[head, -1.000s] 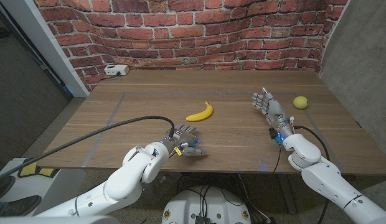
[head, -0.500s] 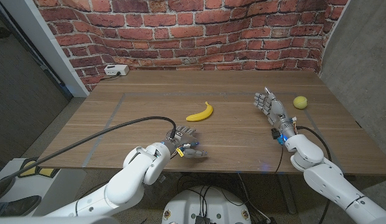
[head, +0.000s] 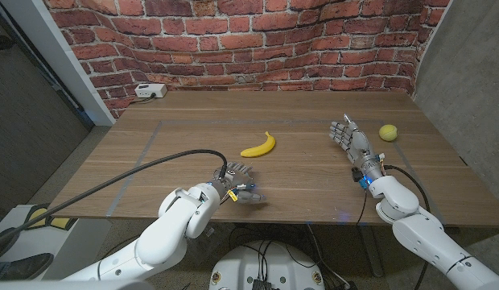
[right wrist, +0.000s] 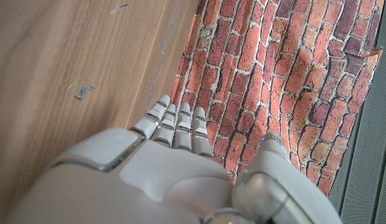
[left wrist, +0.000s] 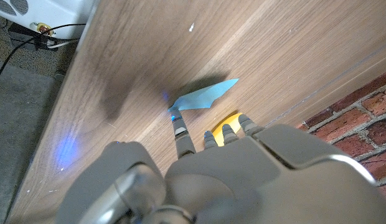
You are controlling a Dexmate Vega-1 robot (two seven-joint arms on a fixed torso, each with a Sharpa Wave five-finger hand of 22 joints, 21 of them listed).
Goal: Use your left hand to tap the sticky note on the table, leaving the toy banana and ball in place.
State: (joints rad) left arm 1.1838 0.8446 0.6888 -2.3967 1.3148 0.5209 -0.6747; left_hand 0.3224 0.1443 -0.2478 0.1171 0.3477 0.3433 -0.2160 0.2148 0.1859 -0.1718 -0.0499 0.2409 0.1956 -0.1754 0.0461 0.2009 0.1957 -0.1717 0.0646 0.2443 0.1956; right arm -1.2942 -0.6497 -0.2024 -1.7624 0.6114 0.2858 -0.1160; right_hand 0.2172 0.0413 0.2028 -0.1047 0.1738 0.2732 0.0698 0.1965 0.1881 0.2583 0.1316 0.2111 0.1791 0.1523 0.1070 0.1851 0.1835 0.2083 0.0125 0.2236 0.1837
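Wood with a long straight grain makes the table point(head: 314, 173), a wide flat board standing against a rough red brick wall point(head: 233, 40). At the front edge the left hand point(head: 237, 184), of smooth grey plastic, hangs low over the board with its fingers spread and nothing in it. In the left wrist view one fingertip point(left wrist: 176, 118) touches or nearly touches the corner of the sticky note point(left wrist: 202, 96), a thin pale blue paper sheet that is raised off the wood just ahead of the fingers. Near the right edge the right hand point(head: 348, 137) stands upright with fingers apart and holds nothing. Toward the middle of the table lies the toy banana point(head: 259, 146), curved, yellow and smooth. Beside the right edge rests the ball point(head: 387, 132), round and yellow-green. A small white box point(head: 150, 91) sits at the far left corner.
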